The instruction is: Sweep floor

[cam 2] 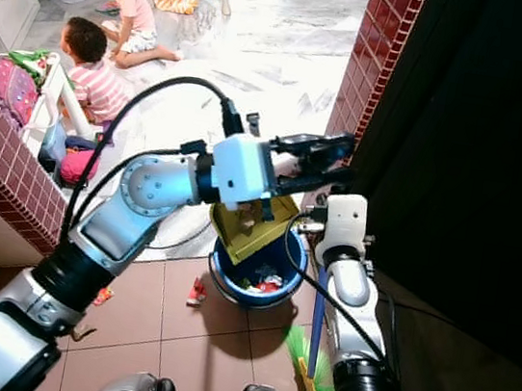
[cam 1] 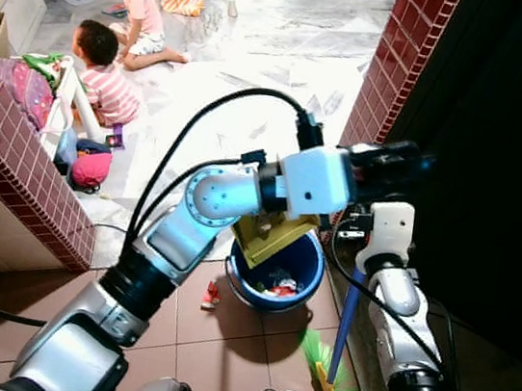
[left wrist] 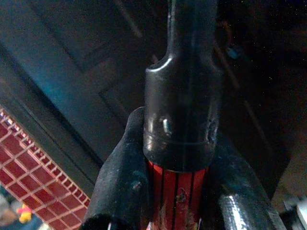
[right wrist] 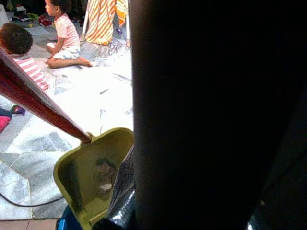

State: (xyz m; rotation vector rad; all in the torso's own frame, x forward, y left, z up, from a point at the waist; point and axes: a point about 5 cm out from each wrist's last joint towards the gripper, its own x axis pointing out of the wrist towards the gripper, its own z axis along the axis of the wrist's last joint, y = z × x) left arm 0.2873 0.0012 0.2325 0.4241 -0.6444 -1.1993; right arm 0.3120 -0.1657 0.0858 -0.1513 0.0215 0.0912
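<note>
While tilted, yellow dustpan (cam 2: 249, 225) over blue bucket (cam 2: 229, 282), litter (cam 2: 264, 283) inside.

Your yellow-green dustpan (cam 2: 249, 225) hangs tilted above the blue bin (cam 2: 284, 275), its scoop facing the bin's opening, a little grey dirt still clinging inside it. Its red handle (left wrist: 176, 199) ends in a black cap. The bin sits on the brown tiled floor (cam 2: 211, 344) holding mixed litter. Beside it your broom (cam 2: 312, 358) stands near upright, blue stick above green bristles touching the tiles.
</note>
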